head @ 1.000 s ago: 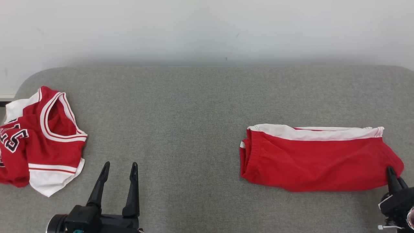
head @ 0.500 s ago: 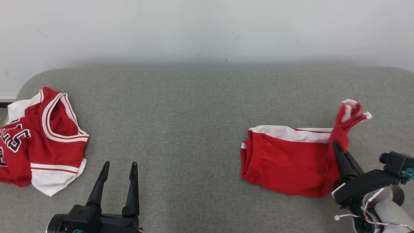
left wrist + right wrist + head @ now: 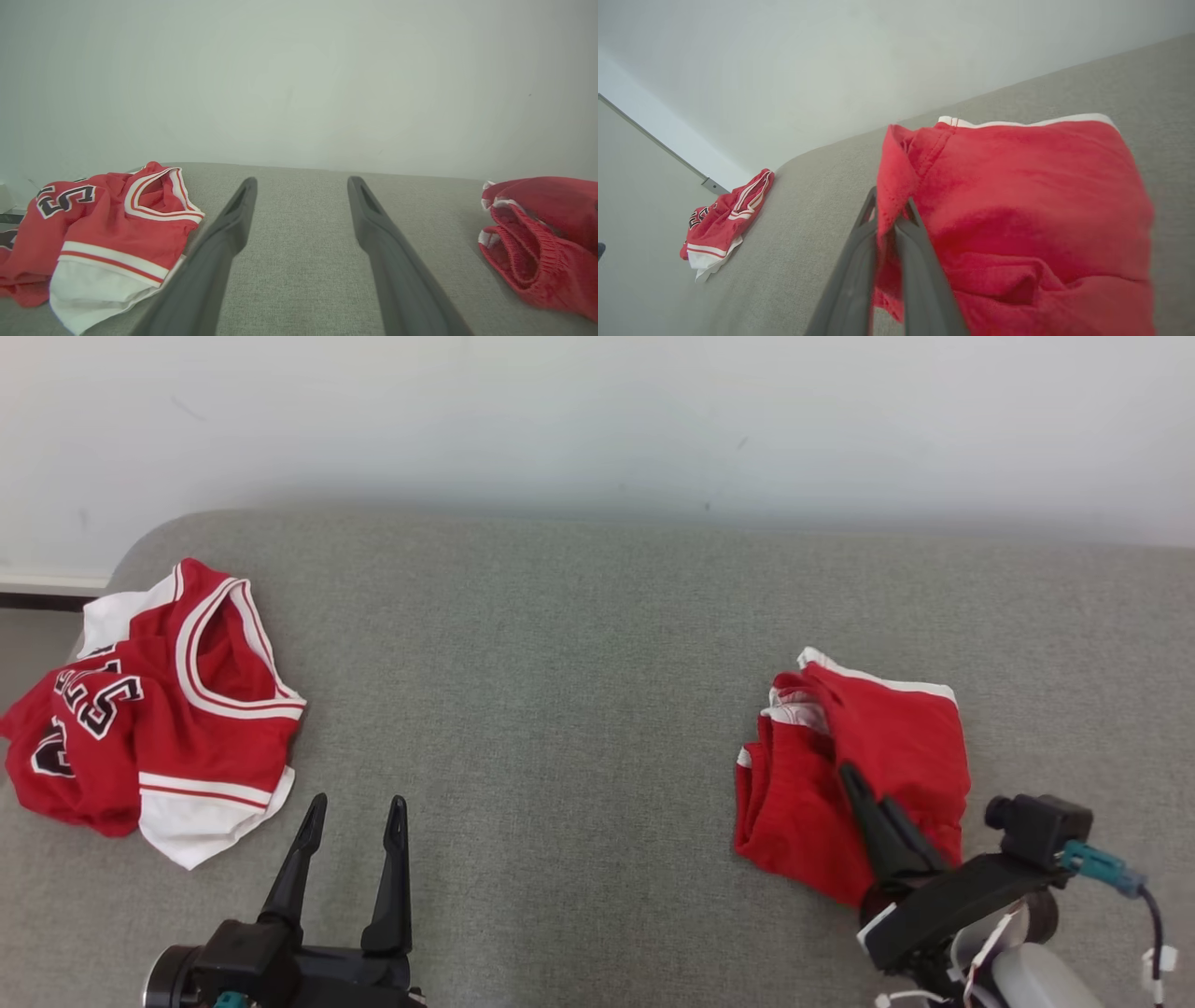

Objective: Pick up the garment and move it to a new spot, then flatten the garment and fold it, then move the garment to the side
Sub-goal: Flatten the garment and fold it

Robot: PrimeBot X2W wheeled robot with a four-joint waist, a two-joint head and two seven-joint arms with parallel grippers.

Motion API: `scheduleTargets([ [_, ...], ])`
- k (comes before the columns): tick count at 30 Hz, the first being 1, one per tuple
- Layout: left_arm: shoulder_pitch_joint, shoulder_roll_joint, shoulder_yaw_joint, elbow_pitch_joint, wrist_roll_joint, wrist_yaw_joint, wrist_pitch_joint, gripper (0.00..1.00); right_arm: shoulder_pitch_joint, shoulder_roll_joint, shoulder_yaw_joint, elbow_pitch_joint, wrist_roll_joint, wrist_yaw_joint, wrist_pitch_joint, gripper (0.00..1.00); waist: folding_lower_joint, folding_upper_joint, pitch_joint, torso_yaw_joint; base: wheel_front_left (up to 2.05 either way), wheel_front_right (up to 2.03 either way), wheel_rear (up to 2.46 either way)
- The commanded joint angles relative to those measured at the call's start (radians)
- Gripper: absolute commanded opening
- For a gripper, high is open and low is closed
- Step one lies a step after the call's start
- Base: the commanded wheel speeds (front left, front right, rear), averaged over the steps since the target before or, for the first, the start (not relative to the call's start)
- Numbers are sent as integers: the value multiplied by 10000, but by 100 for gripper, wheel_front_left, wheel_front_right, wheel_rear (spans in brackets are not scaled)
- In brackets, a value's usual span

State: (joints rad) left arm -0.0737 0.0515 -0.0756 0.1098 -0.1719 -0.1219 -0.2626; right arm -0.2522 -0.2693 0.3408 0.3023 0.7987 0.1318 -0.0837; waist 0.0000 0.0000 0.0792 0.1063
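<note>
The garment (image 3: 868, 747) is a pair of red shorts with white trim, lying on the right of the grey surface, its right half folded over onto its left half. My right gripper (image 3: 851, 775) is shut on a red edge of the shorts (image 3: 1017, 196), the cloth pinched between its fingers (image 3: 859, 261). In the left wrist view the shorts (image 3: 542, 233) sit at the far right, waistband towards me. Near the front edge, left of the middle, my left gripper (image 3: 359, 805) rests open with nothing between its fingers (image 3: 224, 233).
A crumpled red and white jersey (image 3: 159, 709) with black numbers lies at the left end of the grey padded surface (image 3: 560, 709); it also shows as the jersey (image 3: 103, 233) and the jersey (image 3: 724, 219). A white wall (image 3: 597, 420) runs behind.
My right gripper has carried the shorts' right end up and over to the left, doubling the shorts. The head camera has shifted, moving the whole picture. The left gripper has stayed put.
</note>
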Motion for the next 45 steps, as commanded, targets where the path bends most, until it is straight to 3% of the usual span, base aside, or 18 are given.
scheduleTargets([
  [1,-121,-19,-39,-25,-25,61,-33,100,218,186,-10,-102,-260,-23,168,0,0,0,105,103,0,0,0],
  [9,-244,-17,-160,-5,-139,146,-33,100,686,1059,27,9,-796,-23,610,0,0,0,297,256,0,0,0],
  [14,-297,-19,-192,28,-169,153,-33,100,716,1245,-16,302,-883,-23,652,0,0,0,349,271,0,0,0],
  [15,-303,-19,-186,33,-166,165,-33,100,683,1277,-20,357,-912,-23,619,9,0,0,350,263,0,0,0],
  [17,-295,-17,-166,43,-153,180,-33,100,613,1349,8,411,-914,-23,511,100,0,0,349,230,0,0,0],
  [27,14,-19,52,84,6,141,-33,100,533,572,-45,-438,-1033,-23,-863,100,0,0,89,-124,0,0,0],
  [39,240,27,353,58,394,93,-33,100,1058,-17,-2106,-577,-2082,-23,-1651,100,0,0,-194,-334,0,0,0],
  [40,262,50,370,70,445,84,-33,100,1113,-24,-2229,-542,-2217,-23,-1671,87,0,0,-206,-336,0,0,0],
  [41,291,55,383,81,457,81,-33,100,1165,-48,-2320,-496,-2355,-23,-1700,33,0,0,-217,-336,0,0,0],
  [42,319,73,403,89,490,73,-33,100,1217,-80,-2386,-437,-2503,-23,-1713,0,0,0,-227,-332,0,0,0],
  [45,347,94,505,84,562,49,-33,100,1212,-29,-2547,-216,-2713,-23,-1752,0,0,0,-235,-310,0,0,0],
])
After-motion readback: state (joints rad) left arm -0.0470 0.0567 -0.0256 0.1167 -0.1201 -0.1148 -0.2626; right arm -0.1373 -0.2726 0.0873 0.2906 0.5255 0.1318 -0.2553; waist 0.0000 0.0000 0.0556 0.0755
